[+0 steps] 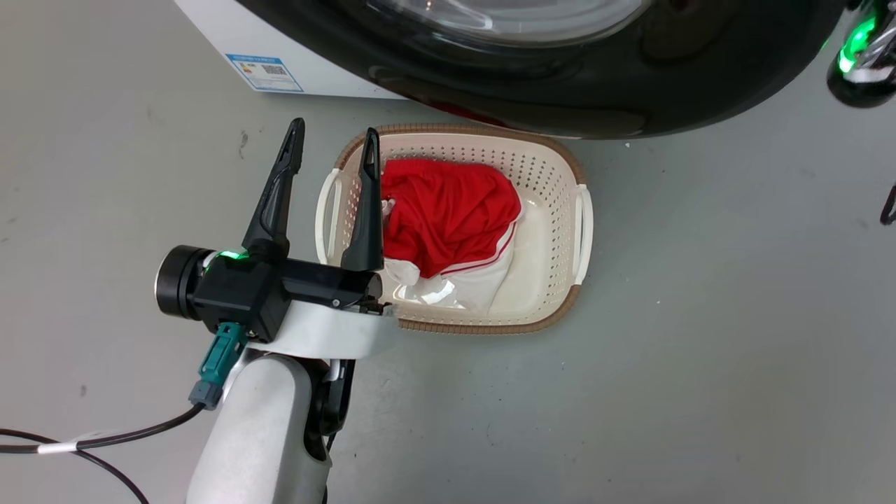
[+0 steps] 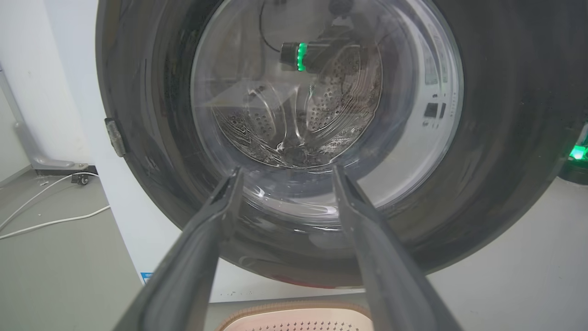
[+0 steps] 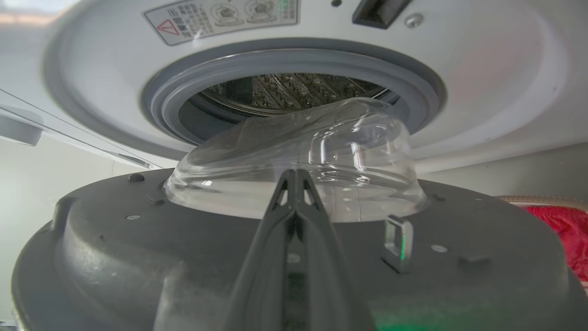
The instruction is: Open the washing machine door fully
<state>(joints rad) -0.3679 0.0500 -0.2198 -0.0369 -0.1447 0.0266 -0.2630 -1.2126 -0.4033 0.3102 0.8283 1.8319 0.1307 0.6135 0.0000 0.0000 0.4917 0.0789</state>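
Partly open: very large round glossy black washing machine door (image 1: 560, 91) hung on big white front-loading washing machine (image 1: 210, 21), overhanging far rim of cream perforated laundry basket (image 1: 483, 131) on floor (image 1: 700, 385).
Probably heavy, rigid, slick on gloss and glass; safest push on matte grey inner face (image 3: 138, 257) toward free edge, off clear glass bowl (image 3: 298, 151). Left hand (image 1: 334, 129) spread wide, empty, over basket's left rim. Right hand (image 3: 296, 172) pinched closed on nothing, tip at bowl's base; contact unclear.
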